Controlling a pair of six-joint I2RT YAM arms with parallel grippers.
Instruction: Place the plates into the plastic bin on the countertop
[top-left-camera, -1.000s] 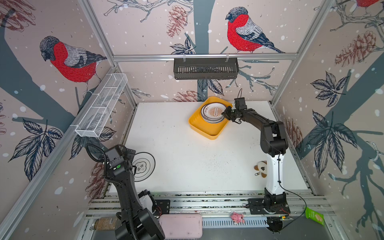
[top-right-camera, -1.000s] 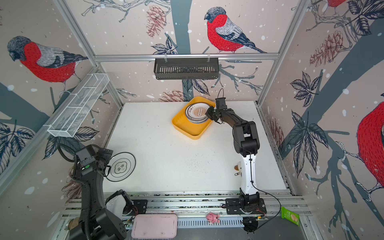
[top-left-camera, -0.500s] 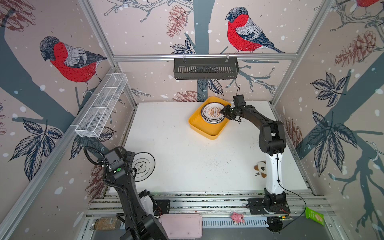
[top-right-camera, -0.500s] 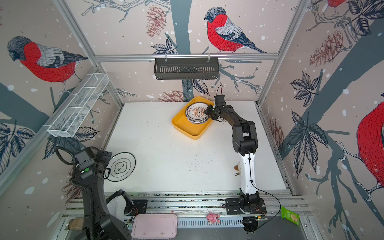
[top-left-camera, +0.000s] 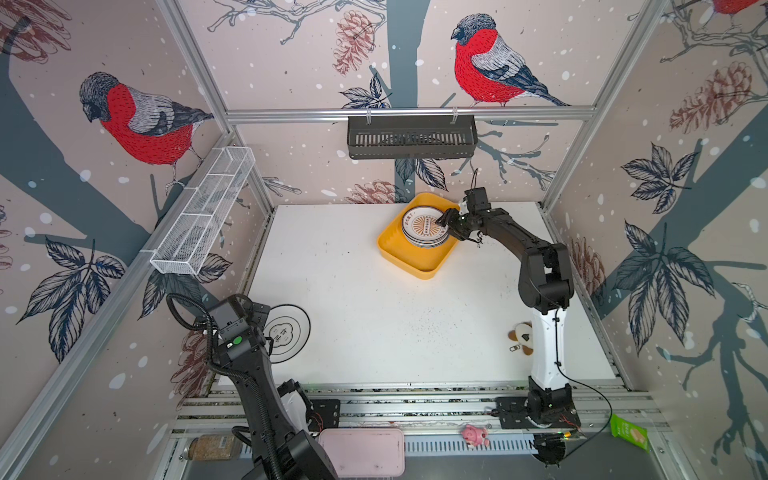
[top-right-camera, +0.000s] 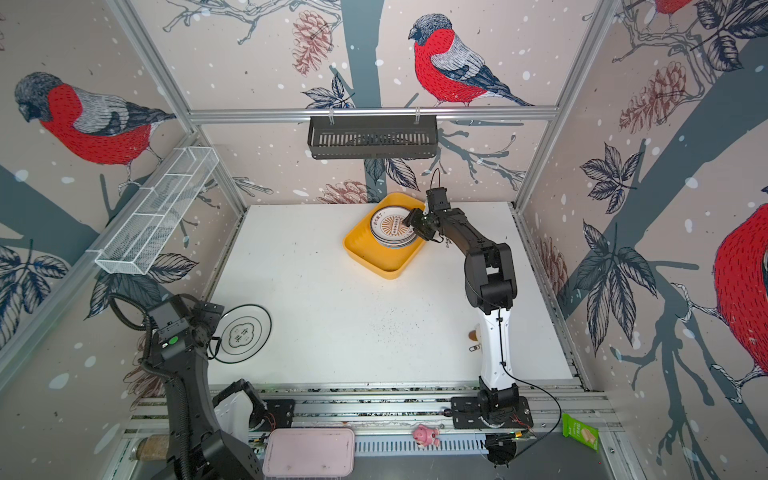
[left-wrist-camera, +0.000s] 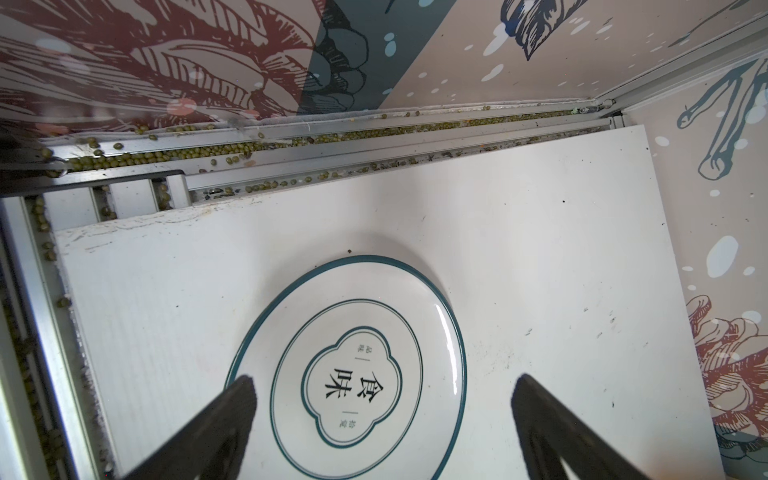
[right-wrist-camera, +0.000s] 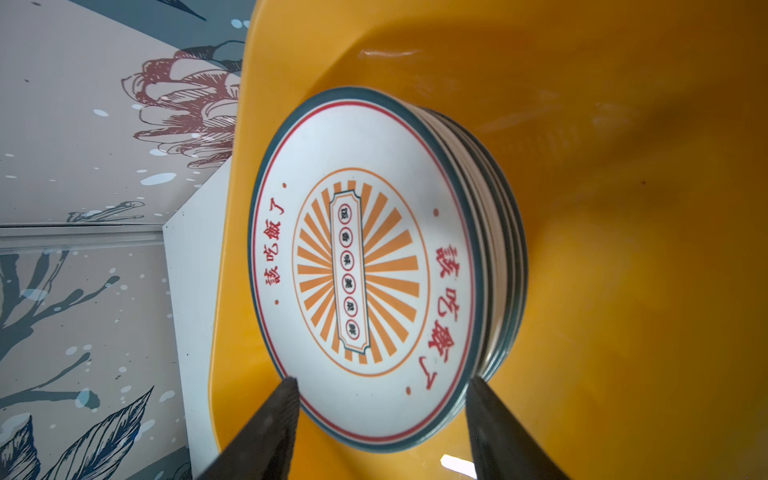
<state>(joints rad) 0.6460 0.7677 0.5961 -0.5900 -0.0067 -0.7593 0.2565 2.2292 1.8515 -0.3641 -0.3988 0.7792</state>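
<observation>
Matte black nearly throughout, in two slim jointed arms. On the right arm (top-left-camera: 544, 270): bulky rounded joint housings well back from the right gripper (right-wrist-camera: 381, 380), then a glossy white link (top-left-camera: 546, 345) farther back, ending at a black base plate (top-left-camera: 536, 411) with a thin black cable (top-left-camera: 604, 399) curving off it, plus a small wire loop (top-left-camera: 474, 176) just behind the gripper. On the left arm (top-left-camera: 253, 374): a boxy black housing directly behind the left gripper (left-wrist-camera: 384, 377), marked with a round green dot (top-left-camera: 237, 340), and a ribbed black hose (top-left-camera: 179, 312) alongside. At both tips, plain black wedge-shaped fingers (left-wrist-camera: 224, 415) — narrowing to blunt ends.
</observation>
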